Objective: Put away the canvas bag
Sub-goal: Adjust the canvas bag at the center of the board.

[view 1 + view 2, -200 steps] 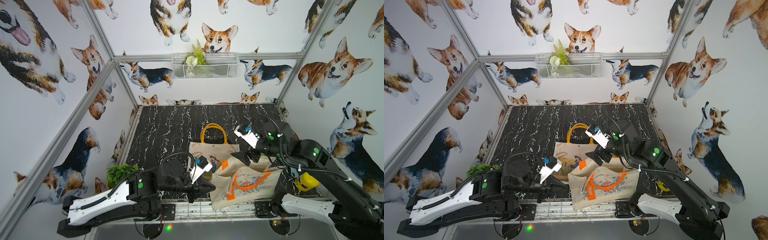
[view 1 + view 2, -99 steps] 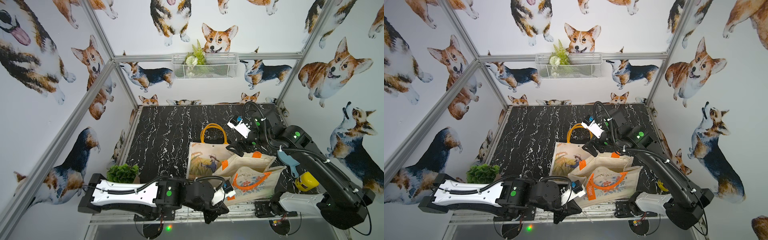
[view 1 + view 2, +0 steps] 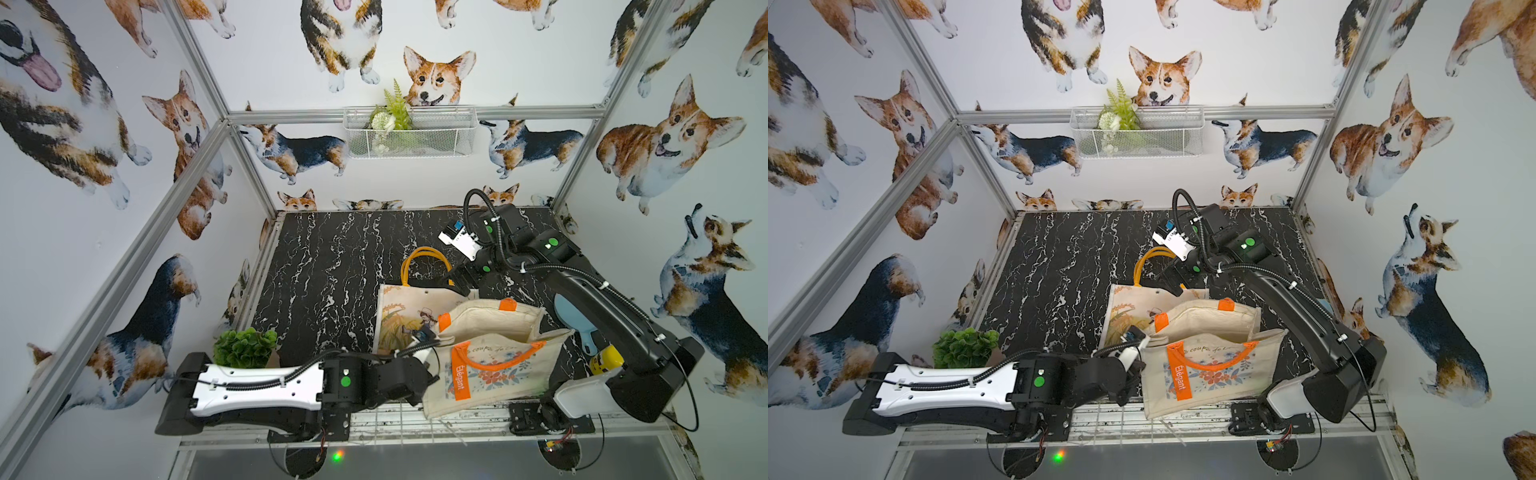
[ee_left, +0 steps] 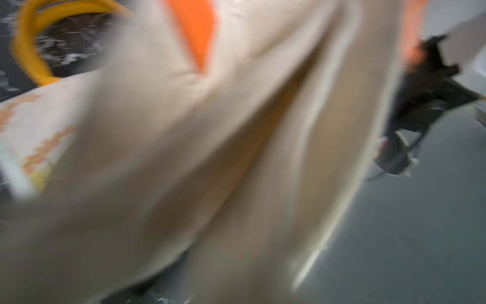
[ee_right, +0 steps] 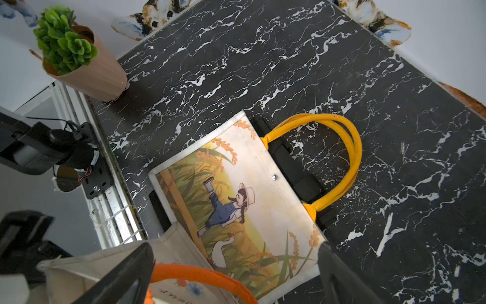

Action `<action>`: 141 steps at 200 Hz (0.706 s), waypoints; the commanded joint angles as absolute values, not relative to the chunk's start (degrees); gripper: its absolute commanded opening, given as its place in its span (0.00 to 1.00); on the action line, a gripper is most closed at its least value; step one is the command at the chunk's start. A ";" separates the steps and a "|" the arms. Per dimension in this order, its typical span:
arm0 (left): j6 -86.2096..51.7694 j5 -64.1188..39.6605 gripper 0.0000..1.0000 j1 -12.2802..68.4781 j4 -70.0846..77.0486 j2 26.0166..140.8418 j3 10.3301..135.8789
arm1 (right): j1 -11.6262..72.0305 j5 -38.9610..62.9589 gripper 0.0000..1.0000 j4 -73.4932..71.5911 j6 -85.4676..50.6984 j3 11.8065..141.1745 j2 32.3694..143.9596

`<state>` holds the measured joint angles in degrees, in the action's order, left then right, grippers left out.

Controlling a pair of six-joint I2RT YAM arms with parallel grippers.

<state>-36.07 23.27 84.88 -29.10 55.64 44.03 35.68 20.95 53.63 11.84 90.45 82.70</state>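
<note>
Both top views: cream canvas tote bag with orange strap handles (image 3: 498, 374) (image 3: 1208, 374) stands upright at the front edge of the black white-veined marble tabletop (image 3: 332, 257), right of centre. Its mouth is open upward and an orange label sits on the front face. It overlaps the near right corner of the flat printed tote bag with yellow rope handles (image 3: 399, 316) (image 3: 1125, 311). That one lies face up (girl-in-field print), handles (image 3: 424, 257) pointing to the back wall.

Left gripper (image 3: 426, 359) is right against the cream bag's left side edge, jaws clenched. Can't tell whether any fabric is pinched. Left wrist view is blurred, mostly cream cloth (image 4: 184, 158) plus a bit of yellow handle (image 4: 26, 39).

Right gripper (image 3: 457, 282) (image 3: 1173, 282) hangs over the flat bag's top hem beside the handles, jaws spread wide, nothing in them. Right wrist view: both dark fingers (image 5: 126, 276) frame the print (image 5: 236, 197) and an orange handle loop (image 5: 200, 276).

Around it:
- Green artificial plant in a tan ribbed pot (image 3: 245, 347) (image 5: 65, 44) at the front left corner.
- Light-blue paddle-shaped item (image 3: 573, 320) and a yellow item (image 3: 606, 359) at the right edge, partly hidden by the right arm.
- White wire basket with fern sprigs (image 3: 409, 133) on the back wall.
</note>
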 commanded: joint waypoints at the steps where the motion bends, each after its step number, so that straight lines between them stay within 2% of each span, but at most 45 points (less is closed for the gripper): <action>1: -34.83 26.45 0.00 78.07 -30.56 44.83 39.41 | 33.31 29.38 1.00 53.05 15.49 94.04 87.03; 23: -33.14 22.58 0.00 72.86 -30.76 37.62 37.82 | 32.83 34.57 0.98 56.20 18.84 97.72 92.46; 44: -33.80 18.27 0.00 71.86 -28.66 36.04 37.35 | 32.78 40.09 0.96 58.58 19.50 99.59 95.35; 68: -35.42 4.39 0.00 72.67 -17.53 39.68 36.20 | 32.74 44.43 0.91 63.88 22.85 99.70 96.40; 83: -34.59 0.08 0.00 78.01 -11.76 43.55 36.56 | 32.73 46.36 0.90 65.51 23.99 97.71 94.76; 107: -27.75 4.21 0.00 91.81 -13.09 49.80 41.76 | 32.80 50.86 0.89 69.52 26.01 93.82 90.71; 141: -30.36 2.71 0.00 95.48 -12.14 54.49 42.11 | 33.65 50.56 0.90 69.43 25.84 86.66 83.38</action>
